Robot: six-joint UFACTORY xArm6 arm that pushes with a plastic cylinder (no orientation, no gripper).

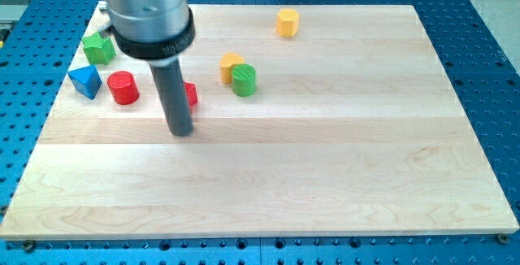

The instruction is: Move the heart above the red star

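My tip [181, 132] rests on the wooden board [325, 175], left of centre. A red block [190, 94], largely hidden behind the rod so its shape cannot be made out, sits just above and right of the tip. A yellow heart-like block [229, 66] lies further right, touching a green cylinder [244, 80] on its lower right. The heart is up and to the right of the red block.
A red cylinder [123, 88], a blue triangular block [85, 80] and a green star-like block [99, 48] sit at the left edge. A yellow hexagonal block [287, 22] sits near the top edge. The arm's grey housing [146, 9] covers the upper left.
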